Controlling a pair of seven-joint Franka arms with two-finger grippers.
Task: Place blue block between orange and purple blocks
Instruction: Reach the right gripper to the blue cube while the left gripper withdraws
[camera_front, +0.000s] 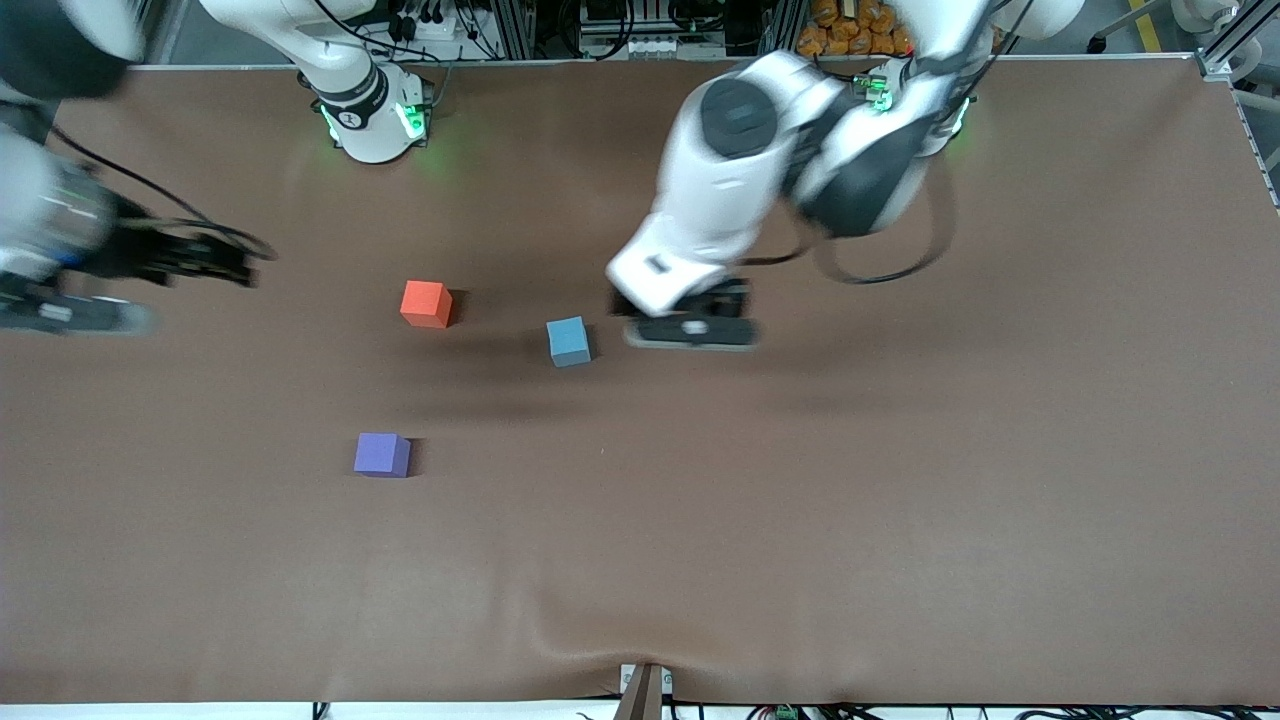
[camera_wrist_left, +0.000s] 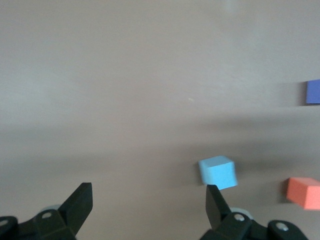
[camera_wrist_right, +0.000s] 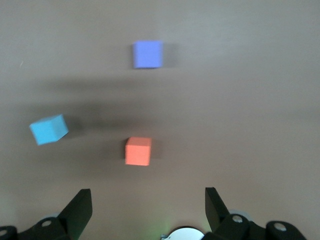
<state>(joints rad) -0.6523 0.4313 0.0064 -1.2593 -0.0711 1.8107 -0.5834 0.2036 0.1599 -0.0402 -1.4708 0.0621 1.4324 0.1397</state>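
Observation:
The blue block sits on the brown table, apart from the other cubes. The orange block lies beside it toward the right arm's end. The purple block lies nearer the front camera than the orange one. My left gripper hovers over the table just beside the blue block, toward the left arm's end. It is open and empty, with the blue block well below the fingertips. My right gripper is open and empty over the right arm's end of the table. Its wrist view shows all three cubes.
The brown table cover has a wrinkle at the edge nearest the front camera. The right arm's base stands at the table's back edge. The orange and purple blocks show at the edge of the left wrist view.

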